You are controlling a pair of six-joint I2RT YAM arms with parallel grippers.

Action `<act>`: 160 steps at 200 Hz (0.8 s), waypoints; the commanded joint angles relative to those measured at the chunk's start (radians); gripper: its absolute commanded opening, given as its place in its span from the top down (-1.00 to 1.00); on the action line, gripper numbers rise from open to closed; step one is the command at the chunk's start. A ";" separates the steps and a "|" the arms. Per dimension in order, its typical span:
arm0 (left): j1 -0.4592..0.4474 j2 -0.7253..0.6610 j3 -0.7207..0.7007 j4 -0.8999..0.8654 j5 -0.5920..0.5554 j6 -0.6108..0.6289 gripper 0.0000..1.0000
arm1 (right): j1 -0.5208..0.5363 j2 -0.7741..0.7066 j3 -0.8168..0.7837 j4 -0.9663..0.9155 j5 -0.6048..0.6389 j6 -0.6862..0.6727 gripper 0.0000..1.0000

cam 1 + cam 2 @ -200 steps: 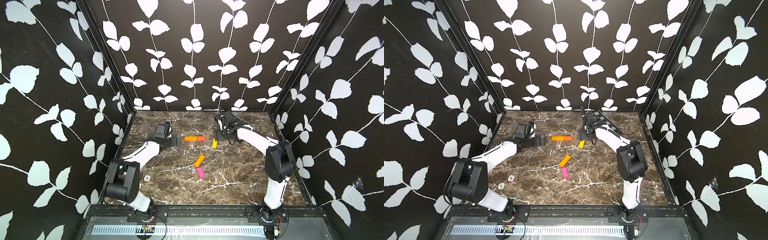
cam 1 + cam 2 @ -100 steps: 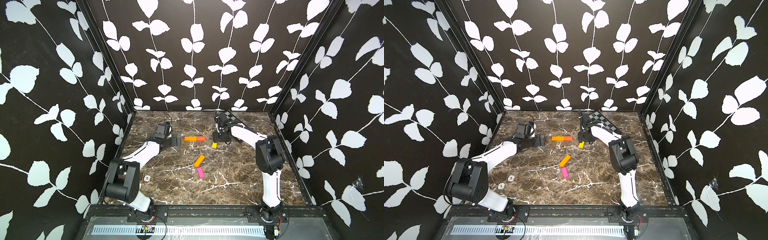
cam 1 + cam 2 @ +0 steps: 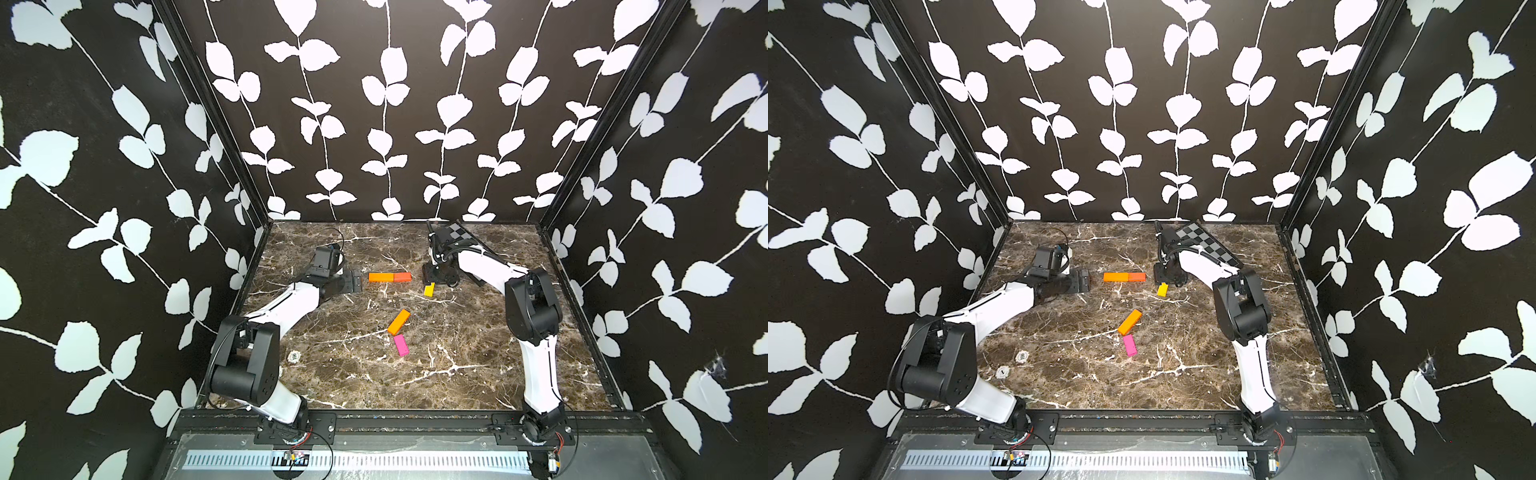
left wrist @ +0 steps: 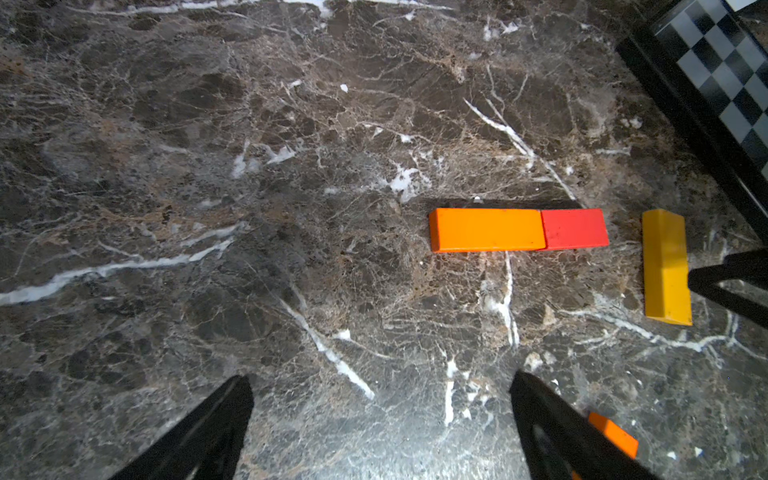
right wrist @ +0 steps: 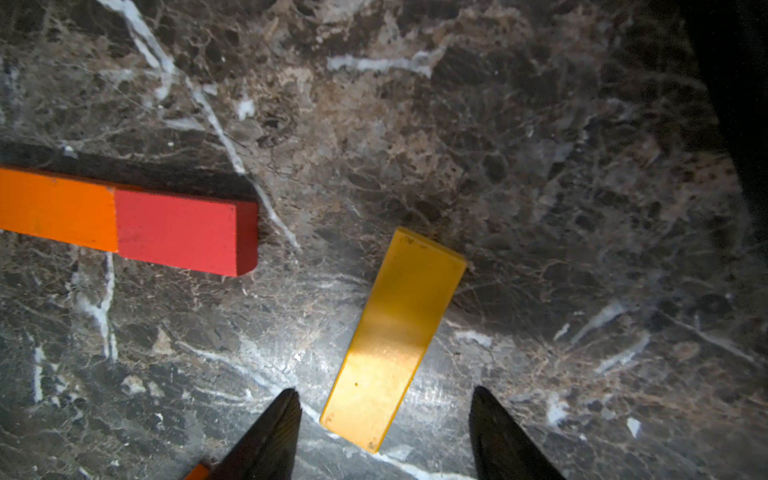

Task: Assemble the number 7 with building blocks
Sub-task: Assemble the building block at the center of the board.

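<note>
In both top views an orange block (image 3: 381,277) (image 3: 1116,277) and a red-orange block (image 3: 402,277) (image 3: 1137,277) lie end to end as a bar at the back. The yellow block (image 3: 429,289) (image 5: 395,332) lies just right of it, slanted. My right gripper (image 3: 433,281) (image 5: 385,392) stands over its near end, open, with a gap on both sides. A second orange block (image 3: 399,321) and the pink block (image 3: 401,345) lie mid-table. My left gripper (image 3: 356,280) (image 4: 380,386) rests open left of the bar, holding nothing.
A black-and-grey checkered board (image 3: 457,232) (image 4: 727,75) lies at the back right behind my right arm. A small round fitting (image 3: 295,356) sits in the marble table near the left arm's base. Dark leaf-patterned walls close in three sides.
My right arm's elbow has swung in toward the left, and its jaws have narrowed around the yellow block's end. The blocks and the left arm have not moved.
</note>
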 commanded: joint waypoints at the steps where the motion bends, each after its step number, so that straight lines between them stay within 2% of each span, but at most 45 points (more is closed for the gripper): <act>1: 0.007 0.001 -0.004 0.009 -0.001 0.000 -0.98 | 0.003 0.031 0.022 -0.019 -0.010 0.012 -0.27; 39: 0.007 0.003 -0.006 0.009 -0.002 -0.002 -0.98 | 0.002 0.066 0.057 -0.037 -0.007 0.005 -0.22; 116: 0.007 0.000 -0.008 0.007 -0.008 0.001 -0.98 | 0.000 0.098 0.090 -0.073 0.006 -0.012 0.07; 160: 0.007 0.000 -0.008 0.007 -0.008 0.000 -0.98 | 0.000 0.117 0.114 -0.104 0.000 -0.023 0.12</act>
